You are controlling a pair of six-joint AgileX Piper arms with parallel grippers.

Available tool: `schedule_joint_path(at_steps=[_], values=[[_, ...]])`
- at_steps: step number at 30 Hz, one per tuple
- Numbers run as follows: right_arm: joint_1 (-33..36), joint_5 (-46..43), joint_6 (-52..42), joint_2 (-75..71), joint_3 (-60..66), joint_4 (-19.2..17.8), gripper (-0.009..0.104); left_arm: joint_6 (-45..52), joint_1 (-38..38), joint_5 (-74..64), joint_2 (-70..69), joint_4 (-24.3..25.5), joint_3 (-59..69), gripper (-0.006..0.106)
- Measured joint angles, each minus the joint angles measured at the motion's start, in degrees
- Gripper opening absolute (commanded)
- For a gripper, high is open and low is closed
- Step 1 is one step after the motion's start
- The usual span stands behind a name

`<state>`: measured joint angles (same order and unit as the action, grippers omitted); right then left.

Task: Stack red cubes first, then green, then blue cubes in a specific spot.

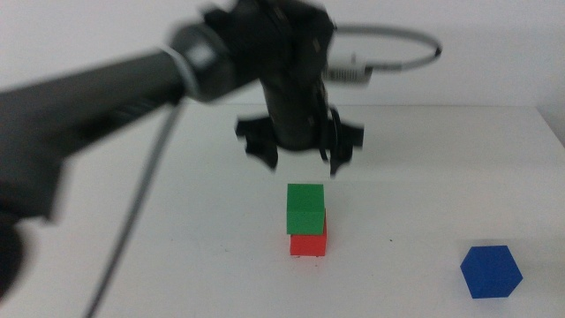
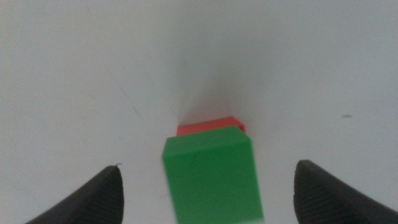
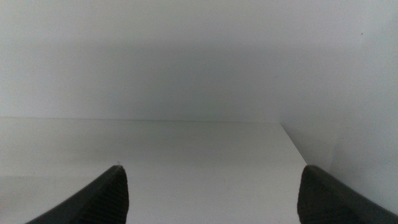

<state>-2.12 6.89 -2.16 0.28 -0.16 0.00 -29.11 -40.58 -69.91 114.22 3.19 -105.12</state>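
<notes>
The green cube (image 1: 305,208) rests on the red cube (image 1: 308,244) near the middle of the white table, its edges slightly off from the red one's. My left gripper (image 1: 298,161) hangs open just above the stack, touching neither cube. In the left wrist view the green cube (image 2: 211,176) sits between the two spread jaws, with a strip of the red cube (image 2: 209,126) showing behind it. The blue cube (image 1: 491,271) lies alone at the table's front right. My right gripper (image 3: 211,196) is open, shows only in its own wrist view and faces bare tabletop and wall.
The left arm (image 1: 106,97) reaches in from the left with its cable (image 1: 132,212) trailing down over the table's left half. The table's far edge (image 1: 459,108) runs behind the stack. Its right edge (image 1: 552,132) lies beyond the blue cube.
</notes>
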Motion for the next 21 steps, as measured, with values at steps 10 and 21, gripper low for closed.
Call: schedule_joint_path(at_steps=[10, 21], values=[[0.0, 0.0, 0.0, 0.0, 0.0, 0.0, 0.093, 16.97, 6.55, 0.41, -34.93, 4.7, 13.78, 0.093], [0.0, 0.0, 0.0, 0.0, 0.0, 0.0, 0.093, 34.94, 13.7, 0.81, -67.25, -10.9, 29.89, 0.093]])
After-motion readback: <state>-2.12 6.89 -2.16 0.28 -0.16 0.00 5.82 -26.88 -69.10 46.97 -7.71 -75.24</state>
